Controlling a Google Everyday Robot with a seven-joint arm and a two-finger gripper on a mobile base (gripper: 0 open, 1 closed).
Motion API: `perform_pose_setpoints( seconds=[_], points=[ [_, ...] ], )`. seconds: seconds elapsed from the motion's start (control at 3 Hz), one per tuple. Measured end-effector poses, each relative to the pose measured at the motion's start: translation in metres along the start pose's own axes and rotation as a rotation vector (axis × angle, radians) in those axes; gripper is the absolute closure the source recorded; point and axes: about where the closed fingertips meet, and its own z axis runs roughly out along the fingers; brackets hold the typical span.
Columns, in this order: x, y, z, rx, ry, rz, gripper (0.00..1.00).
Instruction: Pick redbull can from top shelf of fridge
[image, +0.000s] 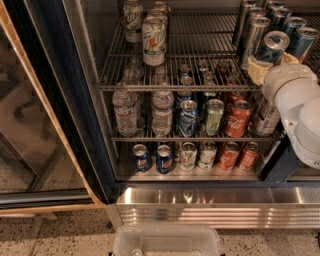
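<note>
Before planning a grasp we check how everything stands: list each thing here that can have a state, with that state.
fridge door, open, swung to the left.
redbull can, tilted toward the camera at the right front of the top shelf, base hidden by the gripper.
gripper, at the redbull can's base.
white-green cans, upright.
water bottles, upright, capped.
middle-shelf cans, upright.

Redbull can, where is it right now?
The redbull can is at the right front of the top shelf in the camera view, right of the slim silver cans, with the gripper at its base.
</note>
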Motion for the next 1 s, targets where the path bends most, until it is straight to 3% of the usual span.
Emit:
perform_pose_setpoints(
  seconds=[1.0],
  points=[
    [-0.016, 0.010, -0.021, -0.060, 0.014, 0.038, 1.00]
  ],
)
